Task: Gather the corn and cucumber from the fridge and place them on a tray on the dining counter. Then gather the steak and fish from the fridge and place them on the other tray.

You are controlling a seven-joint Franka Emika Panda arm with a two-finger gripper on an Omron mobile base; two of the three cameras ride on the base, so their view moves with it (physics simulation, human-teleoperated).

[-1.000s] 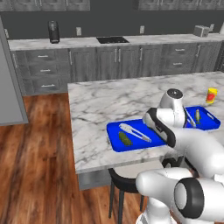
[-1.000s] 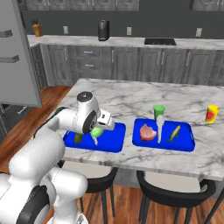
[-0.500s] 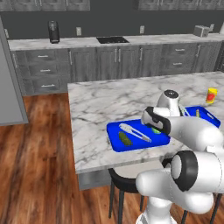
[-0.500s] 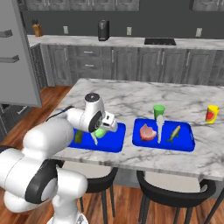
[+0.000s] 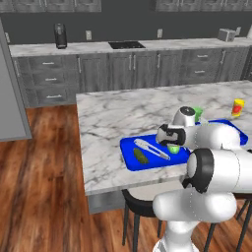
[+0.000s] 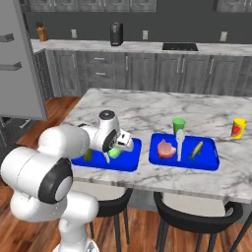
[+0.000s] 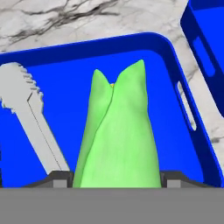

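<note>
the tool (image 7: 116,183) grips the corn (image 7: 117,140) across its thick middle above the tray (image 7: 183,65); it looks light, stiff, glossy and likely slippery.

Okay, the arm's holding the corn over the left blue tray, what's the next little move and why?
Probably lower a little and open the tool. The corn sits between its fingers, directly above the bare blue floor of the tray, beside the grey tongs. The cucumber already lies in that tray, so releasing here should finish the vegetable pair.
</note>
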